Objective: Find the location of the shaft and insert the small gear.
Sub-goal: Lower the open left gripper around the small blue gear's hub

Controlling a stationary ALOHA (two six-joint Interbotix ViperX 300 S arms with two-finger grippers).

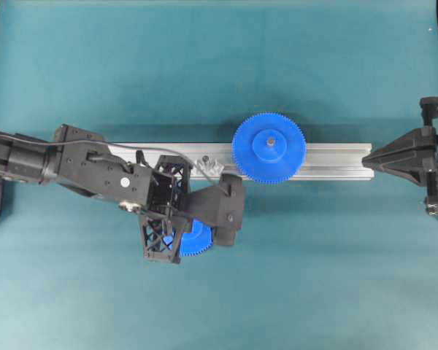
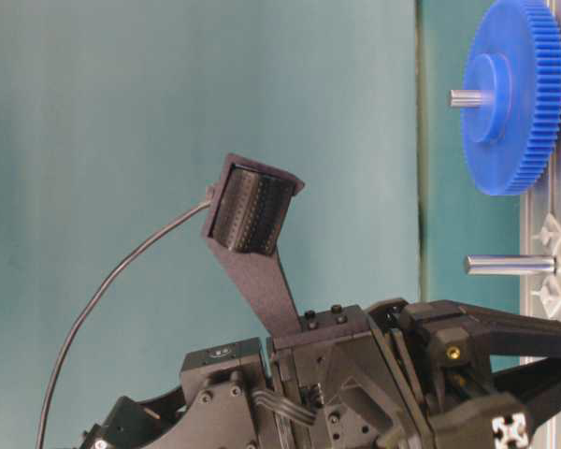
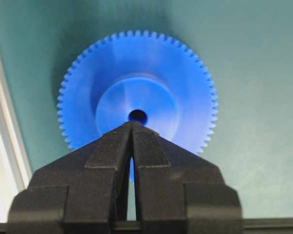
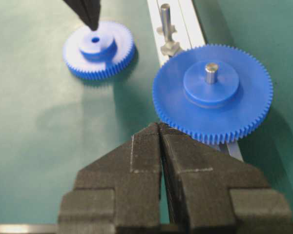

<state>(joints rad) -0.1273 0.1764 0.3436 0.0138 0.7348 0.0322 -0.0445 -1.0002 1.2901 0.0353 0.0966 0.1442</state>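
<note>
Overhead exterior view: a silver aluminium rail (image 1: 328, 162) is seen lying across the green table mat (image 1: 219, 65), with the left arm reaching over its left part.
Small gear: the small blue plastic toothed wheel with raised hub (image 4: 98, 48) is seen lying flat on the mat, just beside the rail and well apart from the wider blue gear (image 4: 212, 92).
Shaft: the thin shiny silver upright pin (image 4: 165, 22) is seen standing bare on the rail, between the two gears.
Larger gear: it is seated on the rail, a grey pin tip showing through its hub.
Left gripper (image 3: 132, 127): its jaws are pressed together on nothing; the tips are poised right at the small gear's centre hole.
Right gripper (image 4: 159, 130): its black fingers are clenched together, empty, well to the right of the larger gear.
Obstruction: from overhead, most of the small gear is hidden by the left gripper.
</note>
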